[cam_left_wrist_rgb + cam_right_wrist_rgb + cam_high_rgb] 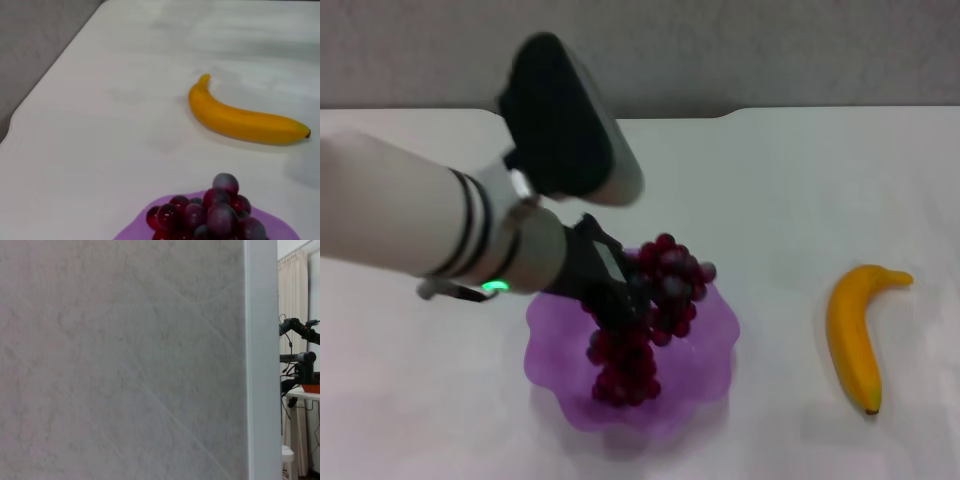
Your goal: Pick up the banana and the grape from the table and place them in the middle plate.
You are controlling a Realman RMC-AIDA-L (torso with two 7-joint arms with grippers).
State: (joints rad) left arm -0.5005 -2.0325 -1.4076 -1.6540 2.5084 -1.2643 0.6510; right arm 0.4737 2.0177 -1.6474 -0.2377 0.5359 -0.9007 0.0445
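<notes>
A: Left arm pose?

B: It reaches in from the robot's left side, forearm slanting down toward the middle of the tabletop (pixel 770 180). The left gripper (pixel 615 290) hangs over the purple plate (pixel 715 350), on the plate's left half. A green light shows on the wrist.

A: Grapes relative to the fingers?

B: The bunch of grapes (pixel 650 320) sits right at the dark fingers (pixel 605 270) and hangs in the air above the plate. Upper grapes rise above the far rim; lower ones hang clear of the plate floor. In the left wrist view the top of the bunch (pixel 210 212) shows above the plate rim (pixel 277 225).

A: Finger state?

B: Narrow, closed around the upper left part of the bunch. The fingertips are buried among the grapes, so exact contact points cannot be told.

A: Banana?

B: The banana (pixel 855 335) lies flat on the tabletop, well apart from the plate toward the robot's right, dark tip nearest the robot, stem away. Nothing touches it. The left wrist view also shows it (pixel 240 120) beyond the plate.

A: Right arm?

B: Not seen in the head view. Its wrist camera faces a grey wall (pixel 125 360); its gripper is not visible.
</notes>
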